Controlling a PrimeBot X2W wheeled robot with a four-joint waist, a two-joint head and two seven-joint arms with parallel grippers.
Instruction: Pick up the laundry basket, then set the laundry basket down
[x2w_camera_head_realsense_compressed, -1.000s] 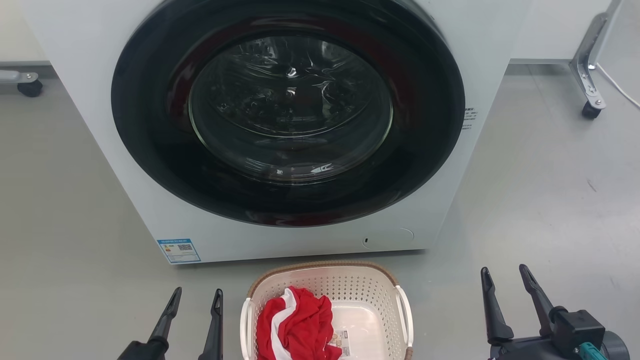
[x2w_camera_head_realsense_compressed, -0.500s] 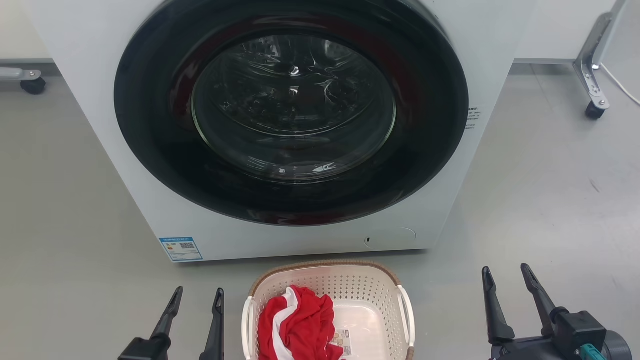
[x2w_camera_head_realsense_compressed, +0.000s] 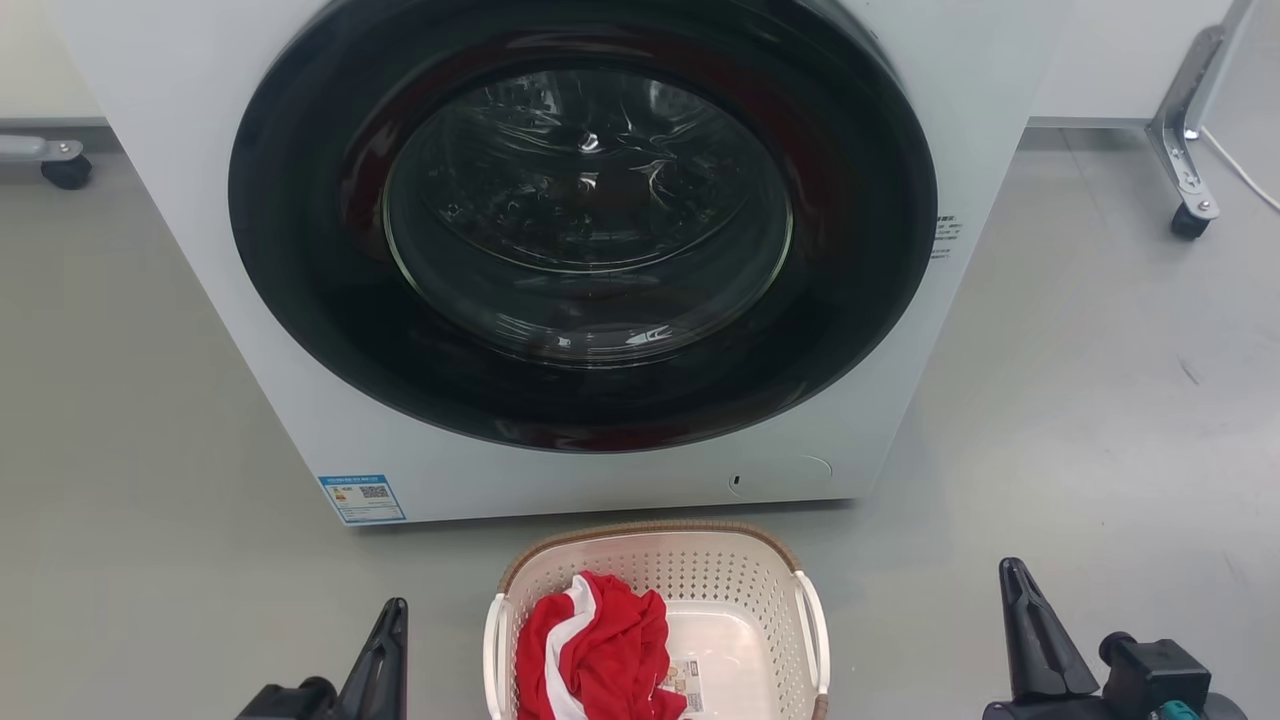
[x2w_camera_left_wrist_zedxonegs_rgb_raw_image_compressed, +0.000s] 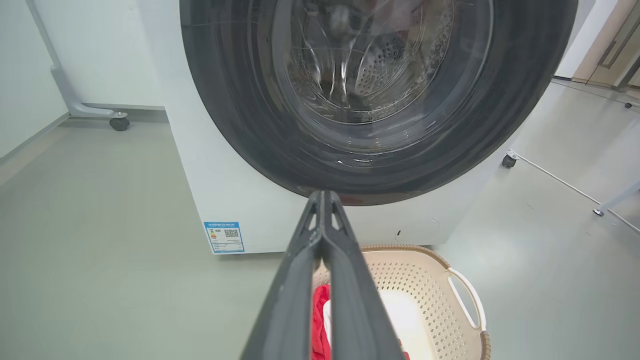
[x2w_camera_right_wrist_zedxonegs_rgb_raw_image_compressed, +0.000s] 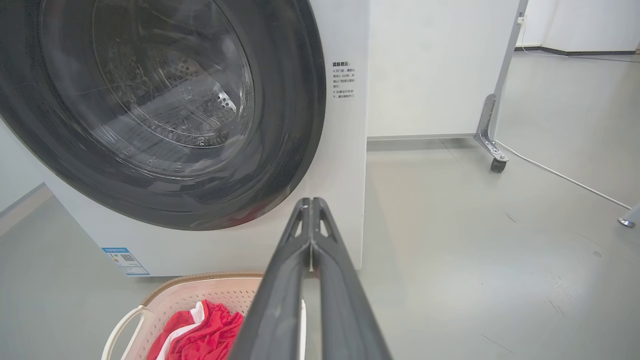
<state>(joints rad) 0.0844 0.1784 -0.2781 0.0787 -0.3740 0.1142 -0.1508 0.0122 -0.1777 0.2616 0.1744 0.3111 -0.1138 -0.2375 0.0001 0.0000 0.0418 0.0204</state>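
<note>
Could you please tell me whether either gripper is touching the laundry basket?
No, the left gripper and right gripper sit apart from the laundry basket, one on each side.

A white washer (x2w_camera_head_realsense_compressed: 180, 250) stands just ahead of my left gripper (x2w_camera_head_realsense_compressed: 397, 612) and right gripper (x2w_camera_head_realsense_compressed: 1015, 575). Its round dark door (x2w_camera_head_realsense_compressed: 300, 330) is shut, and the glass (x2w_camera_head_realsense_compressed: 585, 200) catches the room's glare. A blue label (x2w_camera_head_realsense_compressed: 362, 498) sits low on its front, ahead of my left gripper. Grey floor (x2w_camera_head_realsense_compressed: 1100, 400) spreads all round, scuffed beyond my right gripper. Far right of that one are a metal leg (x2w_camera_head_realsense_compressed: 1180, 150) on a caster and a white cable (x2w_camera_head_realsense_compressed: 1245, 175). Far left of the other is another caster (x2w_camera_head_realsense_compressed: 65, 172). A white panel (x2w_camera_head_realsense_compressed: 1120, 60) stands behind.
</note>
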